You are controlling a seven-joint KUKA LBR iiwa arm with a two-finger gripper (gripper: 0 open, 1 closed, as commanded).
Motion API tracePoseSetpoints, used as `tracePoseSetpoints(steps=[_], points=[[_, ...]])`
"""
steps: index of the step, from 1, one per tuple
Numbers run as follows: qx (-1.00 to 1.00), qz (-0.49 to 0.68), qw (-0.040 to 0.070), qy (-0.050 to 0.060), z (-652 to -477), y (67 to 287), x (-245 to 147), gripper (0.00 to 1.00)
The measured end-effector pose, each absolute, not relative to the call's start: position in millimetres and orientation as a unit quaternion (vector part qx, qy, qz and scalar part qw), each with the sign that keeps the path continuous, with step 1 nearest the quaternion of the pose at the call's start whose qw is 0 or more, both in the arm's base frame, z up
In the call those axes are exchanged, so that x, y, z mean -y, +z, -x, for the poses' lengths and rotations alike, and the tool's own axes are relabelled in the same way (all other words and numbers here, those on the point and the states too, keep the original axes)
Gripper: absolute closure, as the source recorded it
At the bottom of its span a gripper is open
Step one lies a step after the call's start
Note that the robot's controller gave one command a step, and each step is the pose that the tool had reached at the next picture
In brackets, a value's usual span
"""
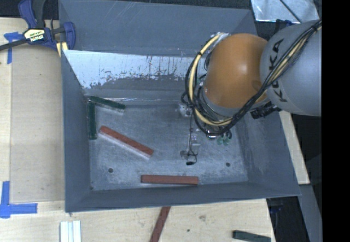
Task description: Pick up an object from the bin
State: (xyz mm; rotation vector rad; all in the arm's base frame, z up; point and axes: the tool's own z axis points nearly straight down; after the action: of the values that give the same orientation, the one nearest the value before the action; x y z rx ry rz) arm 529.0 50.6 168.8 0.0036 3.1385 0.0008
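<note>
Grey metal bin is holding four loose bars, well spread out. Arm is reaching in from the right, its orange cover hanging over the right half of the floor.

Brown bar is lying flat along the front wall. Red bar is lying slantwise, left of centre. Green bar is running along the left wall, and the second green bar is meeting it at the far end in an L.

Claw is hanging low over bare floor right of centre, near the brown bar's right end but apart from it. Can't tell whether it's open or closed. Nothing is showing in it.

My read: we're at the approach step, no grasp yet. Brown bar is looking like the nearest pick. Next move is calling for a shift toward the front wall and lining up across the bar's narrow side. The wall is leaving little room there.

Lettering on the arm is reading "KUKA".
</note>
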Motion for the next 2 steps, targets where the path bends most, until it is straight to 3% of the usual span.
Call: tracePoseSetpoints(steps=[1,2], points=[[-1.000,-0.001,0.002,0.000,-529.0,168.8,-50.6,0.00],[-0.999,0.045,0.004,0.000,-535.2,131.8,-75.8,0.00]])
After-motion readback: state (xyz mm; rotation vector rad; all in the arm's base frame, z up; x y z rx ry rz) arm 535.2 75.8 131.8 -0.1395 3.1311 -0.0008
